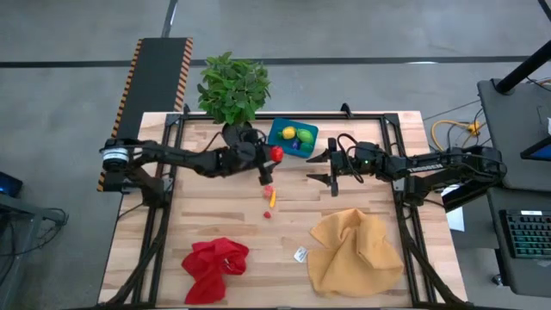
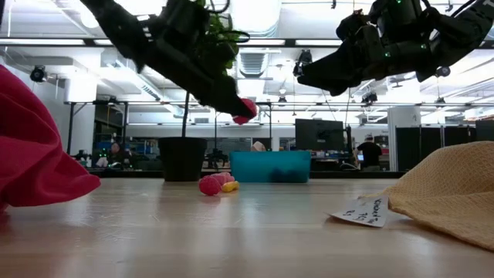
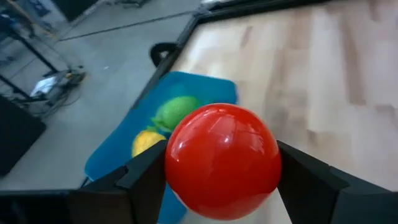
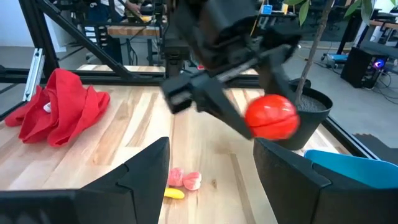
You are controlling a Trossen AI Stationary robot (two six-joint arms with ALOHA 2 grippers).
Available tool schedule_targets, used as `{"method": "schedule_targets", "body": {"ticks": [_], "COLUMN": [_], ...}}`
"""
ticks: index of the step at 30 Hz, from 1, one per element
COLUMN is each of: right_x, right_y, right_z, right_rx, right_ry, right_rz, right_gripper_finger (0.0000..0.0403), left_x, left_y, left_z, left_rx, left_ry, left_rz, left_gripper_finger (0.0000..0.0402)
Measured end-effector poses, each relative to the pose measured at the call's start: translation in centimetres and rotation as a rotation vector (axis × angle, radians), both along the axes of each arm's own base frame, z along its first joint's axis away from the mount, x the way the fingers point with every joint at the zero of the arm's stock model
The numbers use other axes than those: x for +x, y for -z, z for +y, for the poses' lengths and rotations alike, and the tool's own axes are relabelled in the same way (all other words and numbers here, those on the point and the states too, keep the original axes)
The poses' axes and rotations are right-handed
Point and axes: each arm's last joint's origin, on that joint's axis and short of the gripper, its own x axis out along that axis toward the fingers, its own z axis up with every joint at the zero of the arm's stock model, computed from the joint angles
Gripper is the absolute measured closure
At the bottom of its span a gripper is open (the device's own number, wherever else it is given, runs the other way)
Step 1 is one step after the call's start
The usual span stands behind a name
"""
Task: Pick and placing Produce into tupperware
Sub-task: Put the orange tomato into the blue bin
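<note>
My left gripper (image 1: 275, 156) carries a round red toy fruit (image 3: 222, 160) in the air just left of the teal-blue tub (image 1: 293, 137), which stands at the table's far edge beside the plant pot. A yellow piece (image 1: 288, 133) and a green piece (image 1: 304, 135) lie in the tub. Small pink, yellow and red pieces (image 1: 269, 196) lie on the wood at mid-table. My right gripper (image 1: 331, 171) hovers open right of the tub, touching nothing. My left gripper pinches the red fruit (image 4: 271, 116) between its two fingers, one on either side of the ball. The fingers (image 3: 146, 177) come from the table's left, slanting down. The fruit is lifted clear of the table.
A leafy potted plant (image 1: 233, 90) stands at the far edge, left of the tub. A red cloth (image 1: 215, 267) lies near the front left, a mustard-yellow cloth (image 1: 355, 250) at the front right, with a small white tag (image 1: 300, 254) between them.
</note>
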Motion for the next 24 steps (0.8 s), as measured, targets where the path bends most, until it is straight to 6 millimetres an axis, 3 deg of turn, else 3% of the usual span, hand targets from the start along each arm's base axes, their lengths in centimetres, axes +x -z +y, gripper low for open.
{"method": "schedule_targets", "body": {"ticks": [13,24], "right_x": [0.0,-0.1], "right_y": [0.0,0.4], "right_z": [0.0,0.0], "right_rx": [-0.007,0.001], "right_ry": [-0.001,-0.001], "right_rz": [0.004,0.041], "right_gripper_finger": [0.0177,0.0177], "left_x": [2.8,3.8], "left_y": [1.6,2.1], "left_z": [5.9,6.7], "left_rx": [-0.029,-0.008], "left_ry": [-0.134,-0.158], "left_rz": [0.109,0.154], "left_gripper_finger": [0.0162,0.0162]}}
